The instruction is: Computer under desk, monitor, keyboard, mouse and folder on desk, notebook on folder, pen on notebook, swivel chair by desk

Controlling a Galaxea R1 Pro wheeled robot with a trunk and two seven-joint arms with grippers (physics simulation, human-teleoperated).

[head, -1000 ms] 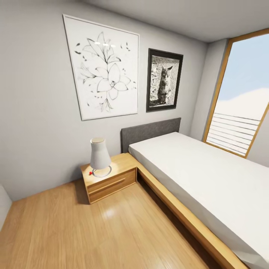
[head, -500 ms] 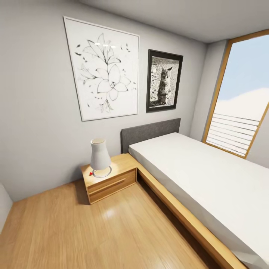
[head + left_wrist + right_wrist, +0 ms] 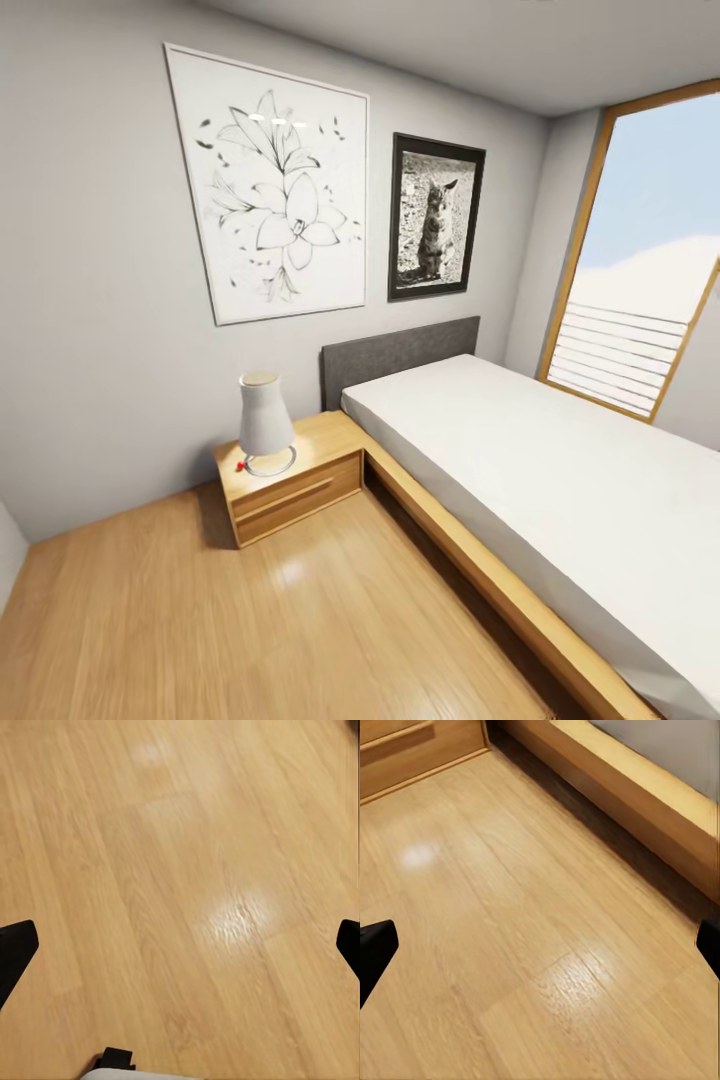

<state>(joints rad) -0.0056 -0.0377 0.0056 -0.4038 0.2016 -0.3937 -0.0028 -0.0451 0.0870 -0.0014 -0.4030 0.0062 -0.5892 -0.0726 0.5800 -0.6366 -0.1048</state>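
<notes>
Camera panned slightly right, room itself unmoved; head view, bed [image 3: 560, 490], nightstand [image 3: 290, 480], lamp [image 3: 264, 420]; wrist views, bare floor [image 3: 180, 870], left gripper [image 3: 180, 945] and right gripper [image 3: 540, 945] both spread wide, empty

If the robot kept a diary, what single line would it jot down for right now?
place: bedroom | ahead: bed, nightstand with lamp | both fingers: spread wide, holding nothing, over wood floor | desk things: not found yet
</notes>
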